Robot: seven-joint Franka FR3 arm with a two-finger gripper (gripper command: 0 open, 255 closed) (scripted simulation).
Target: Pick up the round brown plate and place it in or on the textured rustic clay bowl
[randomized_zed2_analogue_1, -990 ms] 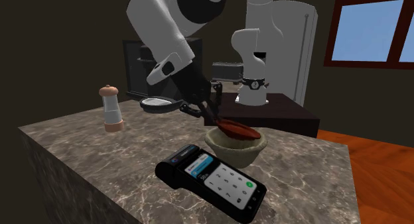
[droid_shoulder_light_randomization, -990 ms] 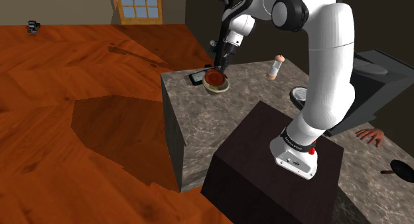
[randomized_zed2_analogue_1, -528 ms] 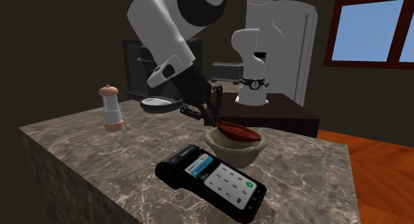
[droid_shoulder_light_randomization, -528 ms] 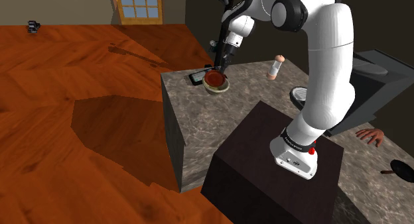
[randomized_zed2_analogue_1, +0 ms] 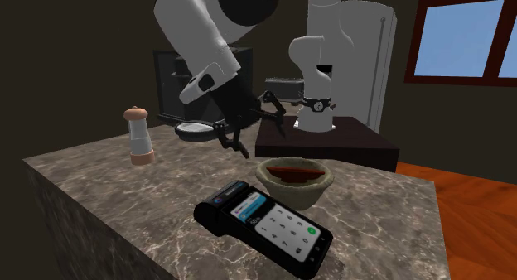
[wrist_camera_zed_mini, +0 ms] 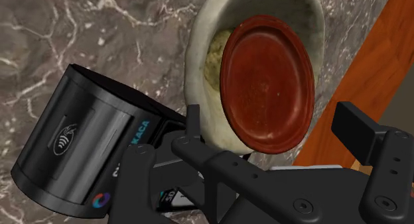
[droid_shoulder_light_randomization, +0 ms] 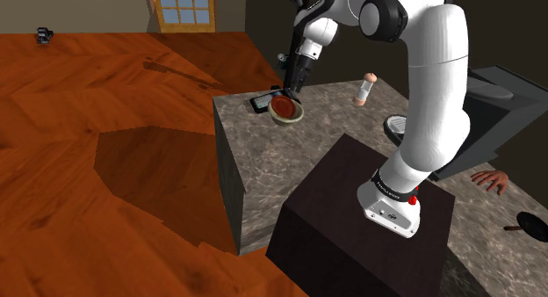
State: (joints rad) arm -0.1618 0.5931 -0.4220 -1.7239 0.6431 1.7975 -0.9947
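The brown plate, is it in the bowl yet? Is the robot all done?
Nearly done. The plate already lies inside the pale, rough bowl, just below its rim. The gripper is open and hangs above the bowl, touching neither, so nothing is in hand. What's left looks small: probably just lifting the arm clear of the counter.

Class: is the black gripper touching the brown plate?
Apart. The second exterior view shows a gap: the open gripper hangs above the plate, which lies in the bowl.
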